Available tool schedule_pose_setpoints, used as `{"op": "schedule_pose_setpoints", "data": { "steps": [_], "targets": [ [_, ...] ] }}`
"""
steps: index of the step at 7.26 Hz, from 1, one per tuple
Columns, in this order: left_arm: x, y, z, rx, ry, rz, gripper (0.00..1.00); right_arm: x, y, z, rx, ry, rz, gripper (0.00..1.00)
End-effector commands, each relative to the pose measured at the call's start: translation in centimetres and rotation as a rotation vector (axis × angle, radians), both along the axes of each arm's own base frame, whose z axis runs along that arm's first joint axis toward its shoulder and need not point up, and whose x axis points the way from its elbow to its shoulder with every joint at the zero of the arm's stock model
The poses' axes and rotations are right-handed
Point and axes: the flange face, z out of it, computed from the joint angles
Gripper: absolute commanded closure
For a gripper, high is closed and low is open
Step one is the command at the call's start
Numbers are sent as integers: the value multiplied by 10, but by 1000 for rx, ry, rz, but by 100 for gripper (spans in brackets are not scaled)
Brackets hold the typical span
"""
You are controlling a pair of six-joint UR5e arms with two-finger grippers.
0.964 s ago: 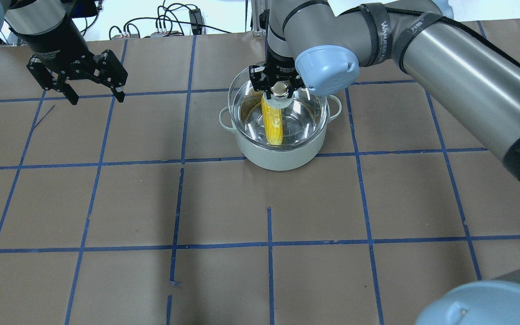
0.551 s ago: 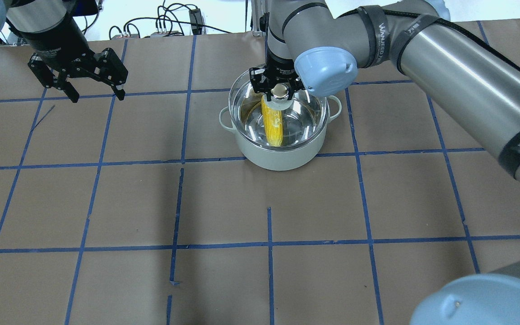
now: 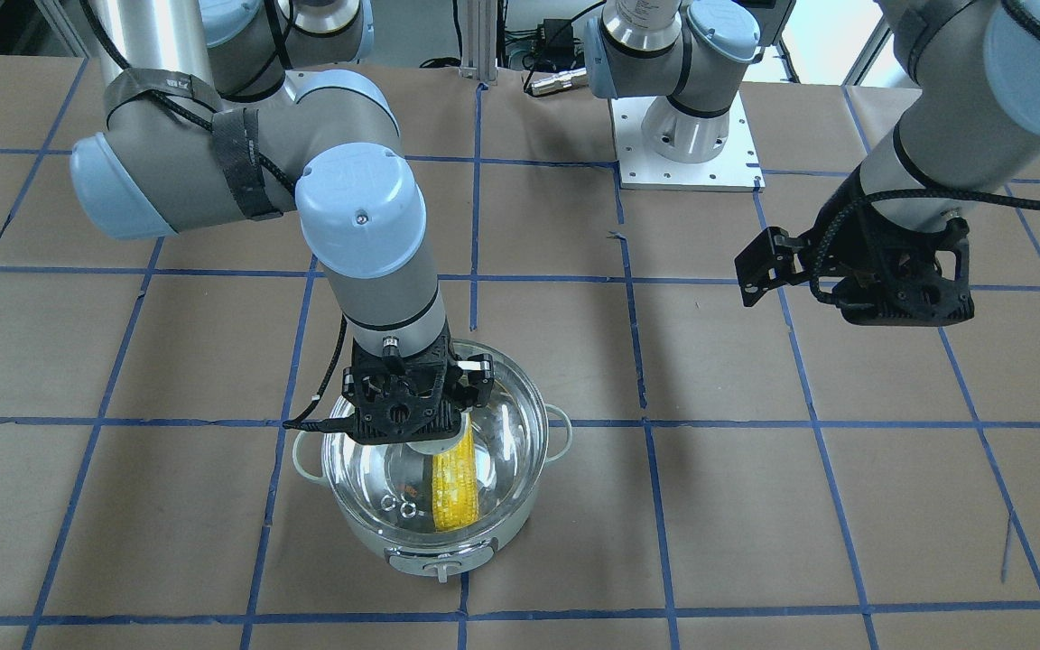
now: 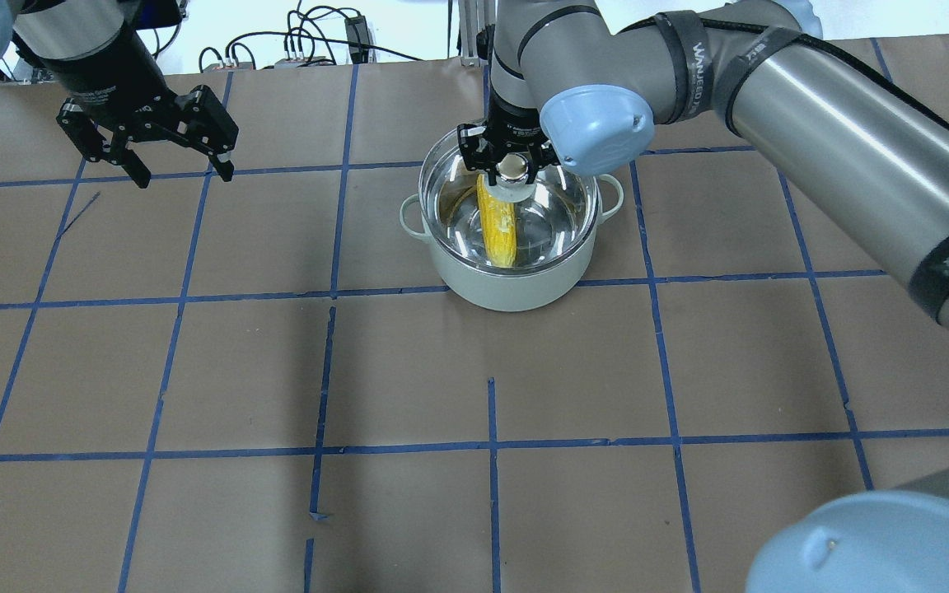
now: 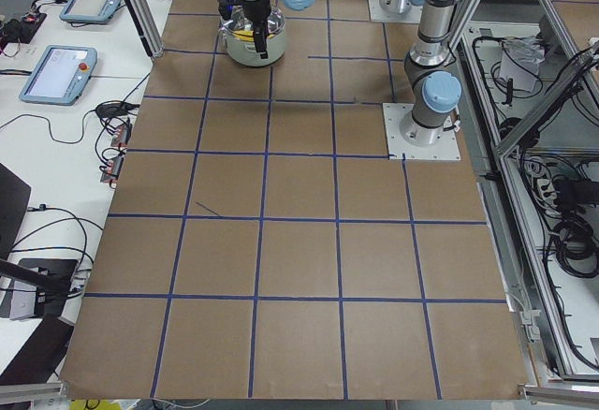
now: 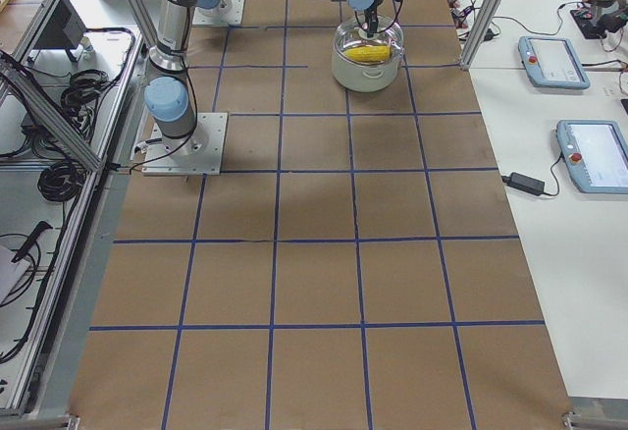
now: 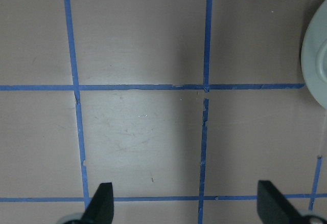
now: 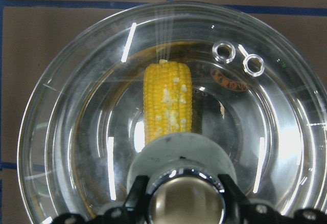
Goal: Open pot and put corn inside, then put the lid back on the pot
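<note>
Tabletop (image 4: 194,371), carrying the pot (image 4: 516,290). The lid (image 3: 506,424) lay over its rim, with the corn (image 4: 497,231) inside. My right hand (image 4: 511,168) gripped the knob (image 8: 186,203); my left hand (image 4: 184,177) hung open, well apart. Step in hand, as I judged: lid replacement. The next move called for letting go and lifting straight up.

Brown table (image 4: 409,371), blue tape grid (image 4: 493,445), pot (image 4: 516,284) standing on it
</note>
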Motion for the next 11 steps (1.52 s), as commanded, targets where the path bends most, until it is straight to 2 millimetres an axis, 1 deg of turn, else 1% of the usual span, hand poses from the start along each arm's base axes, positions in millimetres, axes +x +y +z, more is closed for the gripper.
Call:
{"op": "schedule_pose_setpoints", "data": {
  "steps": [1, 2, 4, 6, 9, 10, 11],
  "targets": [
    [0, 0, 0, 2, -5, 22, 0, -1, 0, -1, 2, 1, -1, 74],
    [0, -1, 0, -1, -5, 21, 0, 0, -1, -4, 7, 2, -1, 74],
    [3, -3, 3, -19, 0, 15, 0, 0, -1, -4, 7, 2, -1, 74],
    [3, -3, 2, -18, 2, 13, 0, -1, -2, -4, 7, 2, 1, 74],
    [5, -5, 2, -27, -1, 12, 0, -3, -4, -9, 13, 6, 5, 74],
    [5, -5, 3, -29, -7, 12, 0, -3, -4, -9, 12, 8, 6, 67],
    [6, -5, 3, -29, -9, 13, 0, -3, -4, -8, 10, 9, 9, 49]
  ]
}}
